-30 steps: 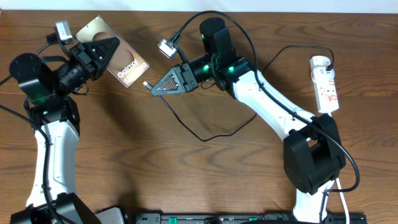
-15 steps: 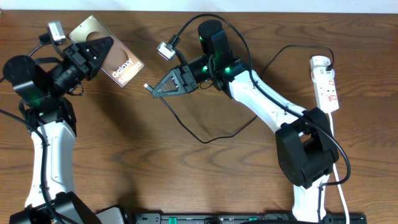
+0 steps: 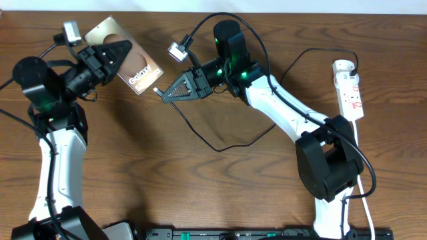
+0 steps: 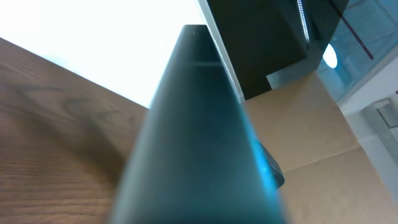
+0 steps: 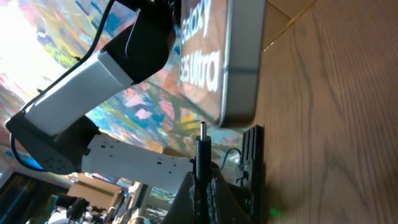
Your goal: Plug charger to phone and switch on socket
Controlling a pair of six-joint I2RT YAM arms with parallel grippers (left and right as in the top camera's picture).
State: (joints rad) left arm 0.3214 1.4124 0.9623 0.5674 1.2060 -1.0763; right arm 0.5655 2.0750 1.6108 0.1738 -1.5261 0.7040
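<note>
Overhead: brown wood table [image 3: 133, 167]; left gripper [image 3: 123, 48] clamped on phone [image 3: 143, 72], upper left; right gripper [image 3: 163, 96] pinching charger [image 3: 220, 143] by its tip, just beside phone; socket [image 3: 349, 90] far right
Left wrist: blurred dark slab fills view, fingers hidden; cardboard [image 4: 323, 143] behind
Right wrist: charger tip near phone edge, not touching; painted backdrop [image 5: 62, 37] blurred

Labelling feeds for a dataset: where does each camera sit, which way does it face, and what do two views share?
Overhead: above the table, facing straight down; both arms show, left gripper holding the phone, right gripper the charger.
Left wrist: on the left arm, facing out over the table; a blurred dark shape fills it.
Right wrist: on the right arm, looking along its fingers and the charger's tip at the phone's edge; left arm behind.
Shared: overhead and right wrist both show phone and charger tip.
</note>
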